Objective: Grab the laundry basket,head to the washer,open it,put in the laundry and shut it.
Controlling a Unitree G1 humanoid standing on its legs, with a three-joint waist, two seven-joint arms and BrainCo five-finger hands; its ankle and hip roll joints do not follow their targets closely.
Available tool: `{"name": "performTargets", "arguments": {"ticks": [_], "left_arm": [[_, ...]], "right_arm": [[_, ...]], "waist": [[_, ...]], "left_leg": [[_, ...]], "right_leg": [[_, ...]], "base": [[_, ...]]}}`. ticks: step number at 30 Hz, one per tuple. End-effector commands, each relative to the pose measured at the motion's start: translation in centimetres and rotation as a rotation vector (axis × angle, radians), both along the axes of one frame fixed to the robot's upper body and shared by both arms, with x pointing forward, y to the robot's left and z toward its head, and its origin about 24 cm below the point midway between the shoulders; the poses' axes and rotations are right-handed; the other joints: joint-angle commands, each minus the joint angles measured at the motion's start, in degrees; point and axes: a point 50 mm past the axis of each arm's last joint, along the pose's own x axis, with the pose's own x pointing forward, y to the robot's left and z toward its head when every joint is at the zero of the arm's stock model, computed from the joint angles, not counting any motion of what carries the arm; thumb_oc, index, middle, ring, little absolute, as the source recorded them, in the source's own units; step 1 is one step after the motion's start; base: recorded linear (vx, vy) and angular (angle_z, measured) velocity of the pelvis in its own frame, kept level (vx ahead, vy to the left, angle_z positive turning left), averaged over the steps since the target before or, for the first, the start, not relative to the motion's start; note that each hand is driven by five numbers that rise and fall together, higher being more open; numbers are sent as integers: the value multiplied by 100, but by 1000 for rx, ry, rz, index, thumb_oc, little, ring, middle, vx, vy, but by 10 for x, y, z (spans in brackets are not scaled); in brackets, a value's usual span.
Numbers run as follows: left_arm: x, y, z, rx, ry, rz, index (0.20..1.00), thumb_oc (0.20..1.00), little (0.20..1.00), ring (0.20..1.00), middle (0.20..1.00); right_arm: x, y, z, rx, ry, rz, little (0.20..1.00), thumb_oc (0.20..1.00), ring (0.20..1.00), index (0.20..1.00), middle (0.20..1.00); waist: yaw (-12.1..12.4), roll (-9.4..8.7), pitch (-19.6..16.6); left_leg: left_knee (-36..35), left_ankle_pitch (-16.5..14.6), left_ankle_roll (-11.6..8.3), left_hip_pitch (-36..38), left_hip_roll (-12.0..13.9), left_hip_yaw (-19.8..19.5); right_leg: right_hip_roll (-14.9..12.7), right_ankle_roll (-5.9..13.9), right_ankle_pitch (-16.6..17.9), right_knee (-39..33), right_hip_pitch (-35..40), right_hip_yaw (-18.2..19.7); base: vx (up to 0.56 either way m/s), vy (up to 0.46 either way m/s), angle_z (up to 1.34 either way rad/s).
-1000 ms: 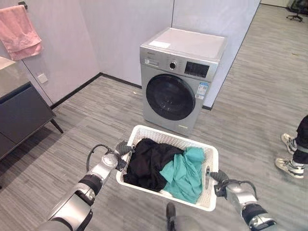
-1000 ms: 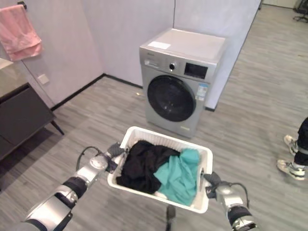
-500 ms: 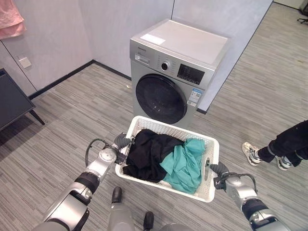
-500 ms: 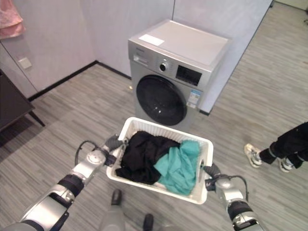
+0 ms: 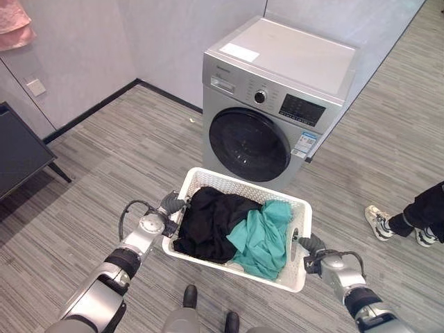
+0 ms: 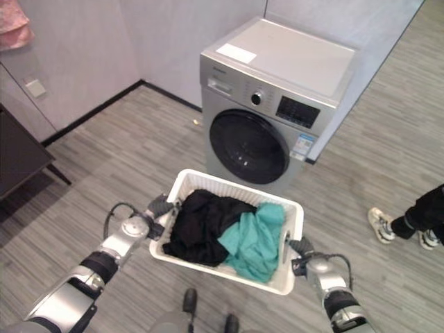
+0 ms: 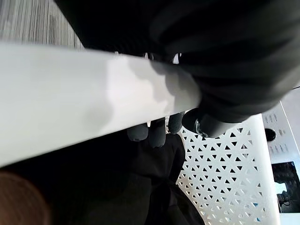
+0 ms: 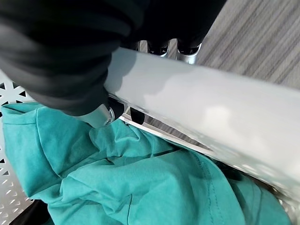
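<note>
No legible txt anywhere.

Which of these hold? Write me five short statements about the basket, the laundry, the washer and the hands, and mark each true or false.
1. The washer door is shut. True.
2. The laundry basket sits on the floor. False: it is carried, the left hand and the right hand each curled round an end rim.
3. A black garment and a teal garment lie in the basket. True.
4. The teal garment lies on the left hand's side. False: on the right hand's side.
5. The washer's top holds a bottle. False: only a flat white sheet.
</note>
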Motion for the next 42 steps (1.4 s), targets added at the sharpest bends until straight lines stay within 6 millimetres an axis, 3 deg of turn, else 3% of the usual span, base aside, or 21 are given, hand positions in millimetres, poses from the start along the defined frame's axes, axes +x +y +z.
{"name": "performTargets", "arguments": {"ticks": [1, 19, 20, 23, 27, 33, 36, 37, 42], "left_arm": [[6, 10, 8, 3, -69, 60, 200, 200, 200, 200, 200], [2, 7, 4, -16, -72, 66, 200, 200, 200, 200, 200], [-71, -36, -102, 44, 298, 53, 200, 200, 200, 200, 200], [-76, -36, -106, 39, 317, 53, 200, 200, 200, 200, 200], [-78, -35, -107, 33, 318, 56, 200, 200, 200, 200, 200], [-75, -25, -99, 12, 274, 81, 200, 200, 200, 200, 200], [-74, -20, -94, -10, 245, 94, 200, 200, 200, 200, 200], [-74, -17, -90, -31, 224, 106, 200, 200, 200, 200, 200], [-51, -1, -49, -71, 41, 130, 200, 200, 200, 200, 200]], "right_arm": [[17, -16, 41, 77, -280, -13, 200, 200, 200, 200, 200], [5, -28, 41, 73, -307, -60, 200, 200, 200, 200, 200], [-66, -1, -56, -93, 230, 69, 200, 200, 200, 200, 200], [-69, -1, -57, -97, 239, 68, 200, 200, 200, 200, 200], [-67, -1, -56, -98, 229, 65, 200, 200, 200, 200, 200], [-46, 0, -35, -91, 82, 74, 200, 200, 200, 200, 200], [-34, -3, -18, -101, -12, 77, 200, 200, 200, 200, 200], [-25, -8, -3, -120, -81, 78, 200, 200, 200, 200, 200], [-3, -33, 42, -224, -240, 80, 200, 200, 200, 200, 200]], "waist": [[57, 185, -670], [-179, 252, -736], [-637, 823, -970], [-611, 834, -983], [-593, 845, -990], [-598, 801, -961], [-594, 768, -933], [-591, 741, -902], [-521, 551, -694]], "left_leg": [[597, -549, -190, -252, 360, -151], [455, -706, -106, 0, 275, -72], [50, -627, -246, 156, 347, 1405], [25, -623, -248, 184, 339, 1371], [20, -624, -254, 186, 325, 1336], [20, -624, -251, 163, 316, 1309], [20, -629, -242, 142, 314, 1295], [20, -641, -234, 120, 314, 1283], [386, -758, -204, -203, 291, 1142]], "right_leg": [[-823, 794, -27, 414, -361, -132], [-923, 880, -14, 441, -383, -100], [-951, 765, 108, -9, -556, -833], [-954, 765, 115, -9, -538, -849], [-962, 763, 117, -9, -505, -904], [-962, 768, 150, -9, -527, -909], [-957, 770, 166, -9, -554, -898], [-956, 775, 178, -9, -587, -896], [-1038, 815, 251, -9, -685, -895]], "base": [[34, 57, -6], [15, 20, -3], [0, 0, 0], [0, 1, -1], [-4, 5, -6], [-7, 5, 10], [0, 0, 0], [-30, 41, -2], [-64, 45, 6]]}}
